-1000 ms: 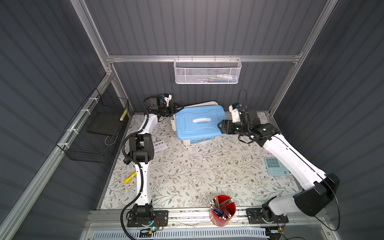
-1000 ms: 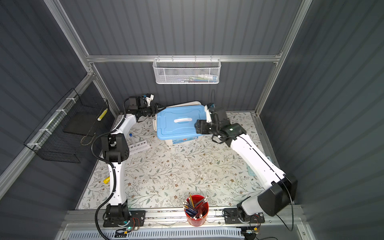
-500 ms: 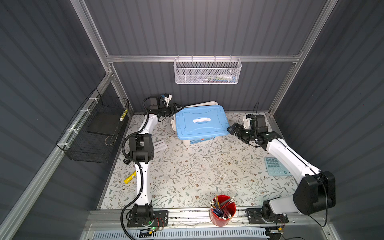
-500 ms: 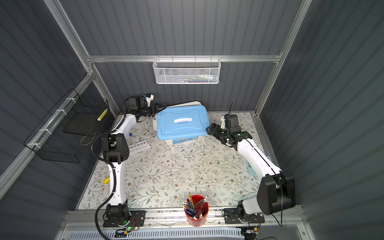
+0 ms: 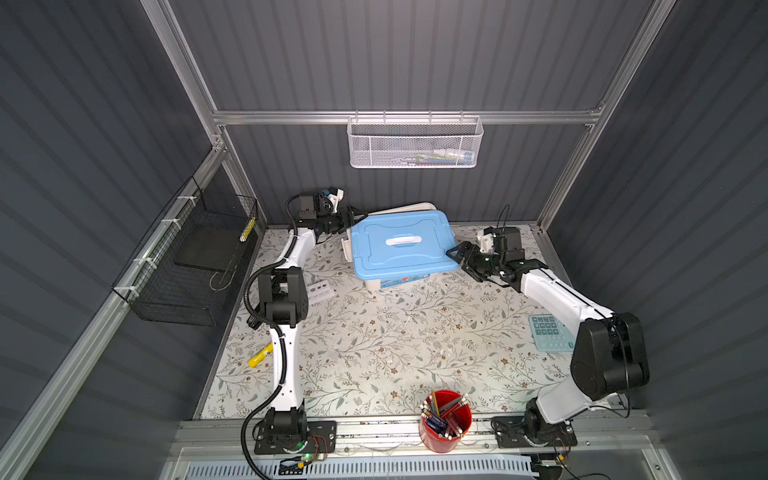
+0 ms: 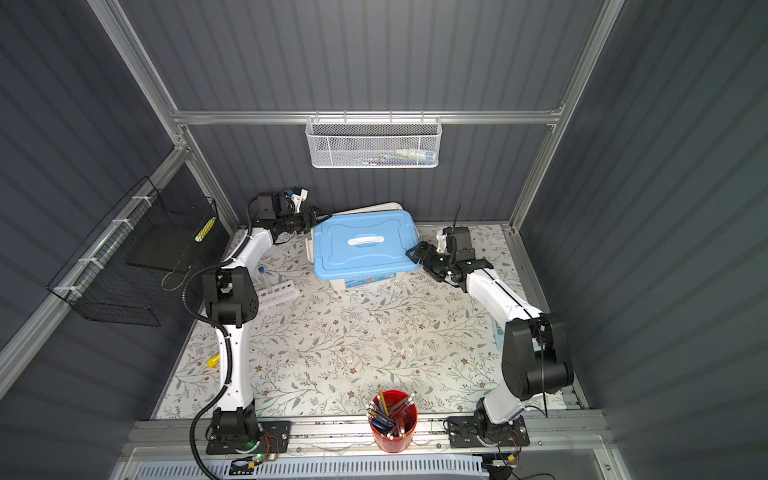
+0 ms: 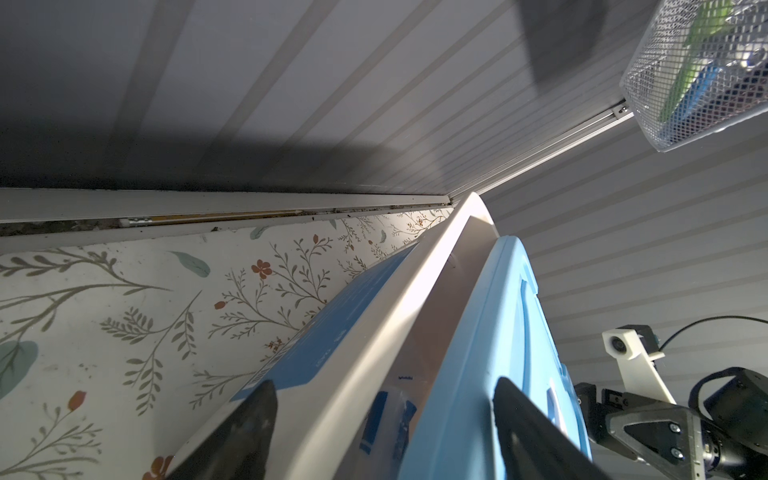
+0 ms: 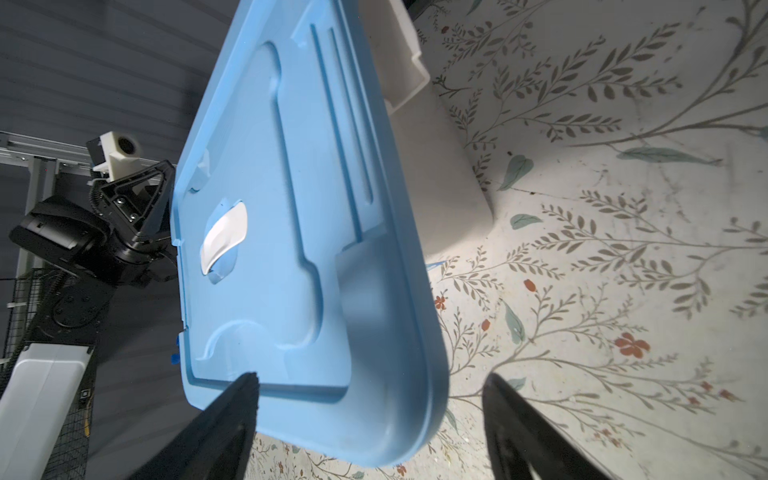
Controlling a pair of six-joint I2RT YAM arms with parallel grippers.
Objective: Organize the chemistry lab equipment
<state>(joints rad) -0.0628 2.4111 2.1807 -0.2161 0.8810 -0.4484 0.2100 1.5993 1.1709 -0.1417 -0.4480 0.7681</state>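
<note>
**benchmod:** what's in the containers from overhead?

**rig_op:** In both top views I've got the white bin (image 5: 376, 284) at the back of the table. The blue lid (image 5: 401, 245) lies askew over it, with white rim peeking out along the back and left. The lid hides whatever's inside. The white mesh basket (image 5: 415, 143) on the back wall has some green, blue and clear bits in it, too small for me to call. The black wire basket (image 5: 187, 266) on the left wall holds a dark flat tray, plus something yellow (image 5: 248, 230) at its back corner. The red cup (image 5: 446, 419) at the front edge is stuffed with pencils. In a top view a blue-capped tube (image 6: 262, 275) stands in the white rack (image 6: 279, 291) beside the left arm's elbow. That's the only lab piece I can pick out. The calculator (image 6: 497, 332) is mostly hidden behind the right elbow there.

**benchmod:** and the wrist cams?

**rig_op:** Left wrist: the left gripper (image 7: 384, 386) has its jaws spread wide, straddling the bin rim and lid edge. I can't tell if either finger touches. There's a blue bit (image 7: 390, 419) in the gap under the lid, cut off, no idea what it is. Right wrist: the right gripper (image 8: 370, 376) is wide too. The lid's corner sits between the jaws, not pinched.
</note>
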